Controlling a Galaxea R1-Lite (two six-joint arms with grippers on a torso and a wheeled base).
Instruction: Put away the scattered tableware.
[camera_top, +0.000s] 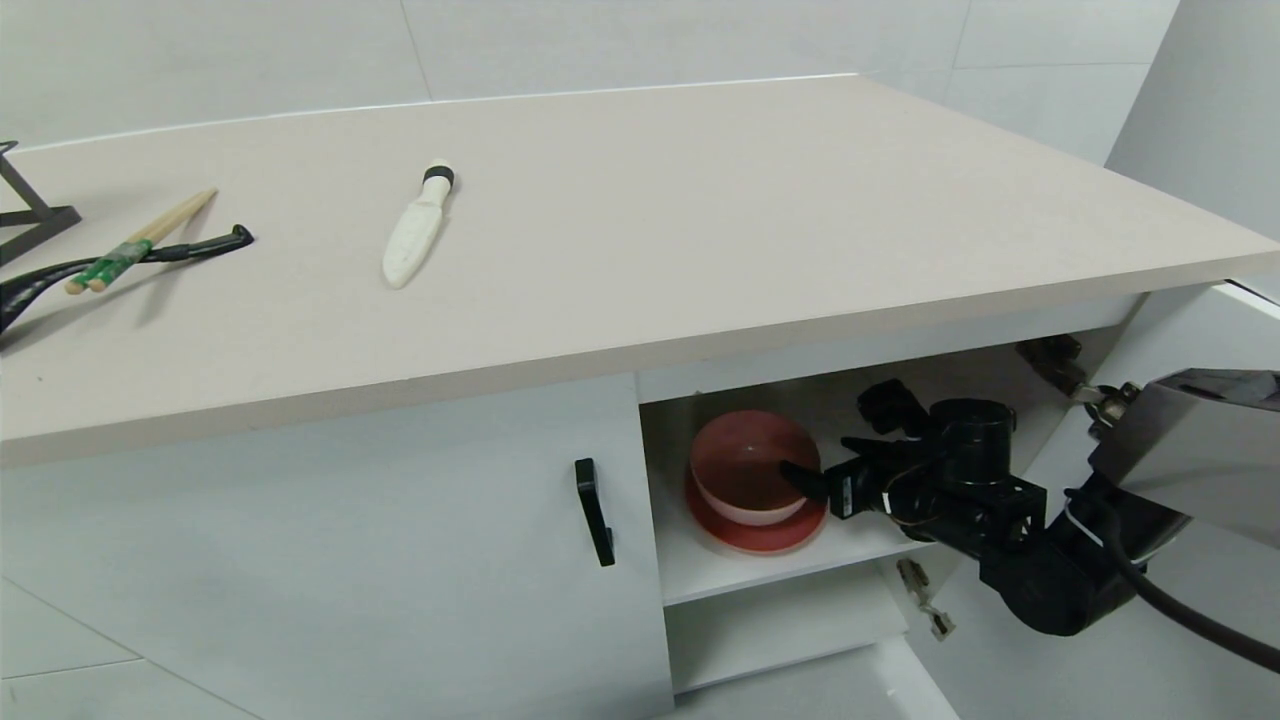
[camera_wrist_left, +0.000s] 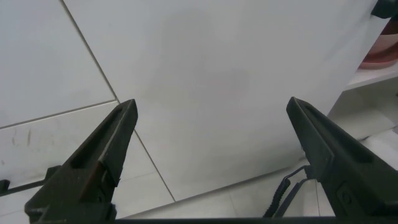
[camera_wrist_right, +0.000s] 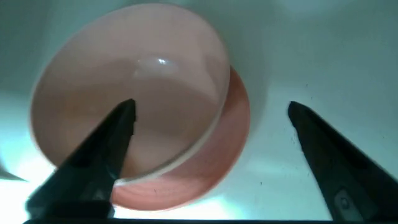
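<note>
Kitchen cabinet, mid-tidy: the robot's right gripper (camera_top: 835, 440) reaches into the open right compartment of a white cabinet (camera_top: 760, 368) under a beige stone-look bench (camera_top: 700, 220). Its fingers are spread apart and clamp on nothing. One finger (camera_wrist_right: 106, 149) hangs over the inside of a round pink bowl (camera_top: 745, 465), with the bowl's rim lying between the two fingers. The bowl sits on a flat red plate (camera_top: 760, 537) on the compartment's upper white shelf (camera_top: 700, 572), toward the shelf's left edge.

On the bench, a white knife with a black-ringed handle (camera_top: 418, 228) lies in the left half, short of the back edge. A pair of wooden chopsticks with green bands (camera_top: 130, 245) lies across a long black utensil (camera_top: 195, 247) at the bench's left edge.

The left gripper (camera_wrist_left: 211, 155), fingers wide apart and holding nothing, faces the cabinet's closed white door (camera_top: 330, 560), which carries a black handle (camera_top: 595, 512).
</note>
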